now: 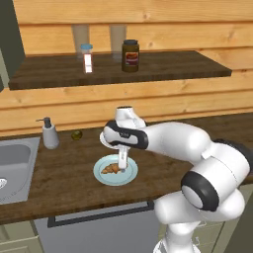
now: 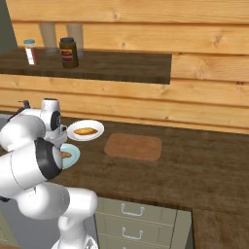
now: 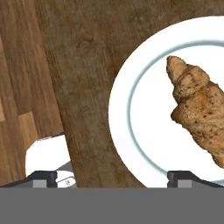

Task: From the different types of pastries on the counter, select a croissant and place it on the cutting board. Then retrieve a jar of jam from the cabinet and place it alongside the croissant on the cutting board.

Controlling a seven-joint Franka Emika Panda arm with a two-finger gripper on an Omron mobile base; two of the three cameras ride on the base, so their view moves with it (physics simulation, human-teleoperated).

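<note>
A golden croissant lies on a pale blue plate on the dark wooden counter. My gripper hangs open just above that plate, pointing down. In the hand view the croissant sits off to the right, above the right fingertip, with bare plate and counter between the fingers. The brown cutting board lies to the right of the plates with nothing on it. A dark jar of jam with a black lid stands on the open cabinet shelf.
A white plate holding another pastry sits behind the blue one. A small blue-lidded bottle stands on the shelf. Soap dispenser and sink are at the left. A small green item lies near the wall.
</note>
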